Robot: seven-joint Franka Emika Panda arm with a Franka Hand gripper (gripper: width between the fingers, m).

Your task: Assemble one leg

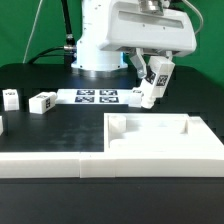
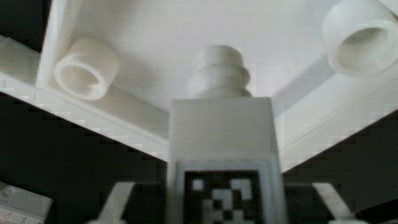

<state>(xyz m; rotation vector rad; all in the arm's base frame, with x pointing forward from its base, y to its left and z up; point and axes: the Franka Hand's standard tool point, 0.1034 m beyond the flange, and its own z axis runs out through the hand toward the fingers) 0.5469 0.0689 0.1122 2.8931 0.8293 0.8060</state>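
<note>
My gripper (image 1: 155, 78) is shut on the leg (image 1: 150, 92), a small white post with a black-and-white tag, and holds it tilted in the air above the far edge of the large white square panel (image 1: 165, 150). In the wrist view the leg (image 2: 222, 120) fills the middle between my fingers (image 2: 121, 200), and its stepped round tip points at the panel's underside (image 2: 214, 25). Two round sockets show on the panel, one (image 2: 84, 68) on each side (image 2: 365, 45) of the tip. The tip is apart from both sockets.
Two more white tagged posts (image 1: 42, 101) (image 1: 10, 97) lie on the black table at the exterior view's left. The marker board (image 1: 98, 96) lies in front of the robot's base. A low white bar (image 1: 40, 166) runs along the front edge.
</note>
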